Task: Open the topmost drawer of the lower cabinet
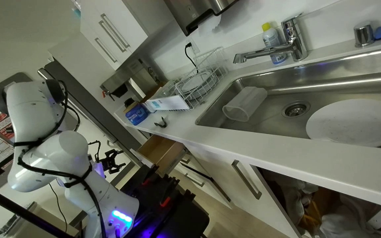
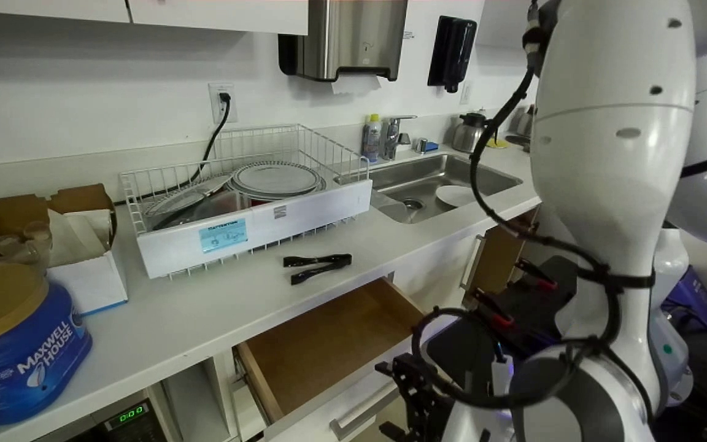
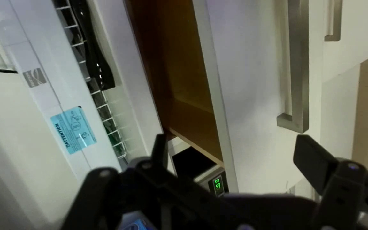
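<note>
Below the white countertop (image 2: 206, 310): topmost drawer (image 2: 332, 344) of the lower cabinet (image 1: 207, 190), standing open; white front (image 3: 254, 95), one grey bar handle (image 3: 299, 64), wood-brown inside. On top: one blue tub (image 2: 25, 362) lettered MAXWELL HOUSE, one pair of black tongs (image 2: 338, 261), one wire dish rack (image 2: 307, 213), its blue sticker (image 3: 73, 129) reading ATTENTION. Microwave display (image 2: 126, 415): 0:00. Gripper (image 3: 235, 150) near the drawer front, two fingers (image 3: 315, 164) spread wide.

The topmost drawer (image 3: 251, 95) stands open at upper centre, brown inside, its bar handle (image 3: 300, 70) at upper right, with the gripper (image 3: 235, 151), fingers (image 3: 313, 161) parted, across the lower frame and black tongs (image 3: 97, 65) beside a white dish rack (image 3: 70, 91) at upper left.
</note>
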Tool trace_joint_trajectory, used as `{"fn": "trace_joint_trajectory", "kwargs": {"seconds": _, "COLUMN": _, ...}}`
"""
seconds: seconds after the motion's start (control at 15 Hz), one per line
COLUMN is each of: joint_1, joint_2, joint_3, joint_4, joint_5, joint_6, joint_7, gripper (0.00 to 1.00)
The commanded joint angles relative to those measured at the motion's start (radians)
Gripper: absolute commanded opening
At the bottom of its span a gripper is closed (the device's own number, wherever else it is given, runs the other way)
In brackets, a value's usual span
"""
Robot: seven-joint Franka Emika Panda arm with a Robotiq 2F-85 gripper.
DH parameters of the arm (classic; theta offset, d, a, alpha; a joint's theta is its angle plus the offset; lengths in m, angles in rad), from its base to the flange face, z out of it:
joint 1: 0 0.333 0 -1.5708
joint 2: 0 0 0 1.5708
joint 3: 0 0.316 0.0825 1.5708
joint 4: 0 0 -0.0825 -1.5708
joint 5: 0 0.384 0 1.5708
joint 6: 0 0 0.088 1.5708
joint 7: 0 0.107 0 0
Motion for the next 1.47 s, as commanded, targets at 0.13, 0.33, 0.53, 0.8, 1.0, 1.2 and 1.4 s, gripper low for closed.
{"fn": "trace_joint_trajectory", "kwargs": {"seconds": 0.13, "joint_1": -0.068, "joint_2": -0.094, "joint_3": 0.024, "joint_4": -0.053, "joint_5": 0.001, "joint_6": 0.096, "joint_7": -0.036, "gripper": 1.0}}
{"fn": "trace_joint_trajectory", "kwargs": {"seconds": 0.33, "joint_1": -0.041, "joint_2": -0.06, "joint_3": 0.013, "joint_4": -0.038, "joint_5": 0.001, "joint_6": 0.092, "joint_7": -0.033, "gripper": 1.0}}
{"fn": "trace_joint_trajectory", "kwargs": {"seconds": 0.53, "joint_1": -0.046, "joint_2": -0.087, "joint_3": 0.012, "joint_4": -0.037, "joint_5": 0.008, "joint_6": 0.075, "joint_7": -0.032, "gripper": 1.0}}
{"fn": "trace_joint_trajectory", "kwargs": {"seconds": 0.8, "joint_1": -0.129, "joint_2": -0.215, "joint_3": 0.032, "joint_4": -0.066, "joint_5": 0.067, "joint_6": 0.136, "joint_7": -0.126, "gripper": 1.0}}
{"fn": "trace_joint_trajectory", "kwargs": {"seconds": 1.0, "joint_1": -0.208, "joint_2": -0.323, "joint_3": 0.043, "joint_4": -0.07, "joint_5": 0.125, "joint_6": 0.218, "joint_7": -0.263, "gripper": 1.0}}
{"fn": "trace_joint_trajectory", "kwargs": {"seconds": 1.2, "joint_1": -0.31, "joint_2": -0.434, "joint_3": 0.039, "joint_4": -0.059, "joint_5": 0.186, "joint_6": 0.39, "joint_7": -0.455, "gripper": 1.0}}
{"fn": "trace_joint_trajectory", "kwargs": {"seconds": 1.4, "joint_1": -0.4, "joint_2": -0.49, "joint_3": 0.015, "joint_4": -0.041, "joint_5": 0.313, "joint_6": 0.542, "joint_7": -0.7, "gripper": 1.0}}
